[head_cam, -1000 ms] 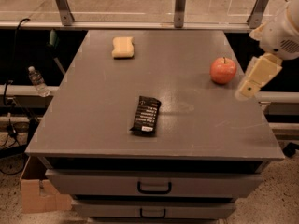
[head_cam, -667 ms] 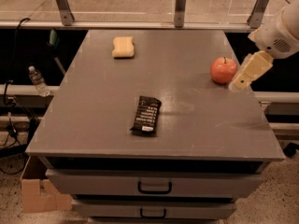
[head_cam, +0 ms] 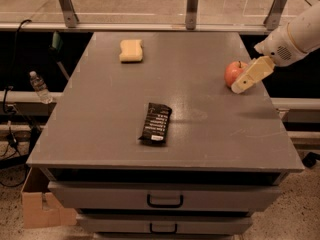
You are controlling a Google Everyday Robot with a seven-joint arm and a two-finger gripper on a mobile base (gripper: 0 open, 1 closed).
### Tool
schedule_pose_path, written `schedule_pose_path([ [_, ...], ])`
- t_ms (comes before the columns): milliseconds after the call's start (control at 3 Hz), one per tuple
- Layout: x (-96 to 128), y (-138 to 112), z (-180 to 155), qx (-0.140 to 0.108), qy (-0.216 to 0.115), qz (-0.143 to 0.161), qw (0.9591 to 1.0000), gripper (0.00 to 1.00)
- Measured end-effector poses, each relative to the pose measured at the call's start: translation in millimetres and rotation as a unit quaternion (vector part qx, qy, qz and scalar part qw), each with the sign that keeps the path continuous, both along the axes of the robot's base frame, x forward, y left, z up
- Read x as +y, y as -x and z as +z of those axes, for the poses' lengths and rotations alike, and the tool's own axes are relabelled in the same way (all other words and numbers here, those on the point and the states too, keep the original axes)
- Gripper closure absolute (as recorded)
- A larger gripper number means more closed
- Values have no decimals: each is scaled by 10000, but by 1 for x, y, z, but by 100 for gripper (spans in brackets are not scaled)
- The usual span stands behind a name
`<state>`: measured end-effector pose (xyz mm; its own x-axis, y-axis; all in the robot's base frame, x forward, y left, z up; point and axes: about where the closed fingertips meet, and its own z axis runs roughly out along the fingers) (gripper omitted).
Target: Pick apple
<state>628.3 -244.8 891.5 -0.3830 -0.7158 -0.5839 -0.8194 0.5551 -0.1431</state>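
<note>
The round red-orange apple (head_cam: pixel 233 73) is found near the right edge of the grey drawer bench (head_cam: pixel 200 134), with the cream-coloured claw (head_cam: pixel 247 79) just beside it. How far the claw is open cannot be told, and no hold is seen. The claw should be centred over the glossy apple before closing, so it is not nudged off the edge; a pale yellow sponge (head_cam: pixel 131 50) and a dark wrapped bar (head_cam: pixel 155 124) are seen well apart.

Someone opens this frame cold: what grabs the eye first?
The red apple near the right edge of the grey table, with the pale gripper close at its right side, on a white arm that enters at the upper right. Next come the dark snack bar lying mid-table and the yellow sponge at the far side, left of centre.
</note>
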Motion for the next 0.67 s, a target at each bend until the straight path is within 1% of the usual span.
schedule_pose_path([
  [333,-4,-12,-22,142,-283,-101,9994,0],
  [667,-2,-19,-40,230,-629,69,9977,18],
])
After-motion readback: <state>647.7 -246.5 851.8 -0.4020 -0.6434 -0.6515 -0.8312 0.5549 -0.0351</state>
